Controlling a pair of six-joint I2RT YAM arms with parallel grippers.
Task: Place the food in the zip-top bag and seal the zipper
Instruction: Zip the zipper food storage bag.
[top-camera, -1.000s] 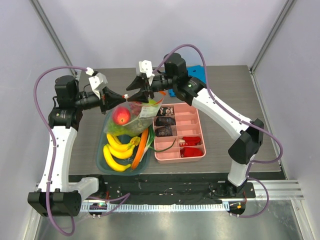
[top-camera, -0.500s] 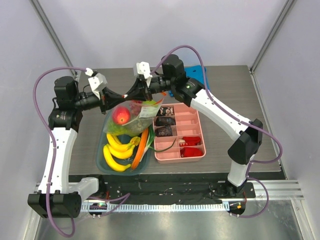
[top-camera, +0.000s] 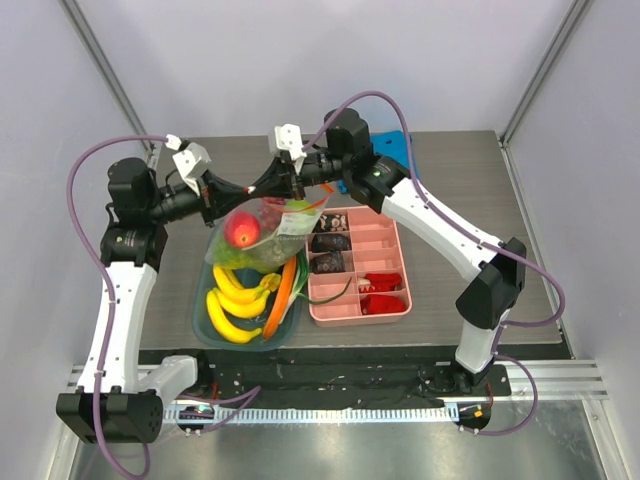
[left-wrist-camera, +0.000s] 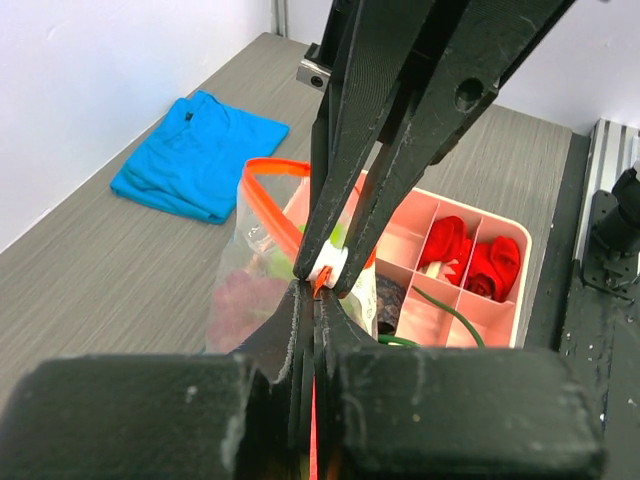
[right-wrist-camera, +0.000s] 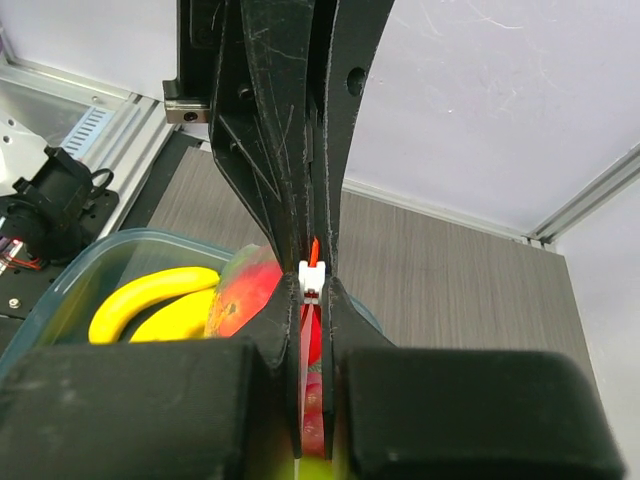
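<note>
Zip-top bag (top-camera: 262, 245): I see it hanging between my two arms above the teal bin (top-camera: 197, 318), mouth up, body down, a red fruit (top-camera: 241, 231) inside.
Left gripper (top-camera: 228, 190): fingers pressed together on the left end of the zipper (left-wrist-camera: 268, 163).
Zipper: its long axis runs left to right, gripper to gripper; beyond the pinch it bows open in an orange loop.
Right gripper (top-camera: 268, 185): fingers clamped tight on the strip, just beside the left one's tips.
Both wrist views and the top: a white slider (right-wrist-camera: 311, 278) between the right fingers.
Left wrist view, not the right: pink tray (left-wrist-camera: 398, 222), blue cloth (left-wrist-camera: 195, 155).
Right wrist view, not the left: bananas (right-wrist-camera: 150, 300) in the bin under the bag.
</note>
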